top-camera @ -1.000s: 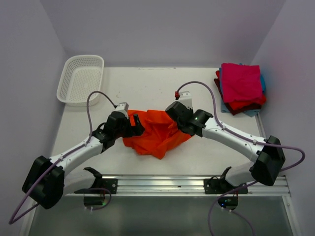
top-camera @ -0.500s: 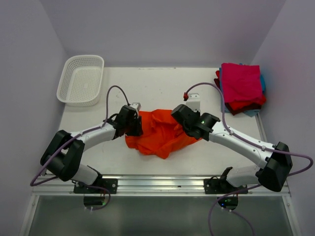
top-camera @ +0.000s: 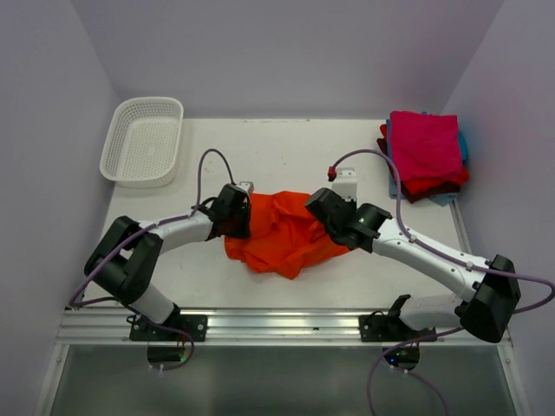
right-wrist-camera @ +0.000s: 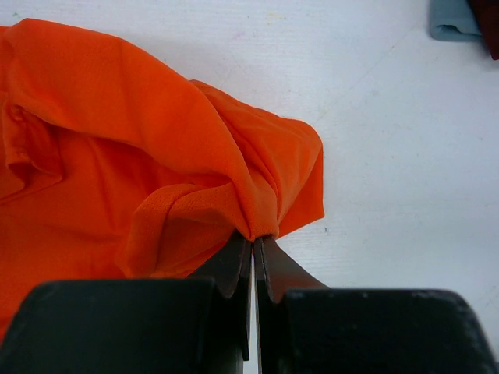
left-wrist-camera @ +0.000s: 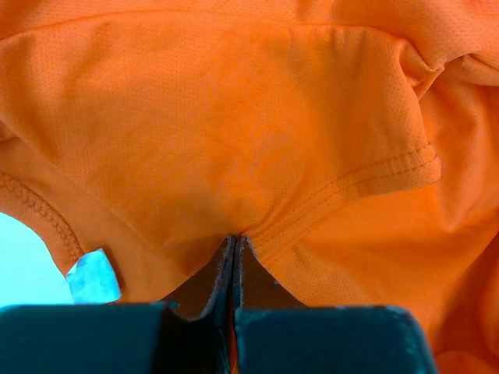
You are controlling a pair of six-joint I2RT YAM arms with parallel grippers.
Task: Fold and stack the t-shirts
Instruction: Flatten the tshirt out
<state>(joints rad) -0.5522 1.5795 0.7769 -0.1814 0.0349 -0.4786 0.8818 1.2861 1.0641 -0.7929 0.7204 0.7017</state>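
Note:
A bright orange t-shirt (top-camera: 282, 234) lies crumpled in the middle of the table, between my two arms. My left gripper (top-camera: 244, 217) is shut on the orange t-shirt's left edge; in the left wrist view the jaws (left-wrist-camera: 235, 238) pinch the cloth beside a stitched hem. My right gripper (top-camera: 323, 227) is shut on a bunched fold at the shirt's right side (right-wrist-camera: 254, 236). A stack of folded t-shirts (top-camera: 425, 154), magenta-pink on top with red, maroon and light blue below, sits at the table's far right.
A white lattice basket (top-camera: 143, 140) stands at the back left corner. A metal rail (top-camera: 286, 322) runs along the near edge by the arm bases. Lavender walls enclose the table on three sides.
My left arm came down onto the shirt's left edge and its gripper closed from open onto the cloth. The right arm shifted slightly, still gripping the shirt.

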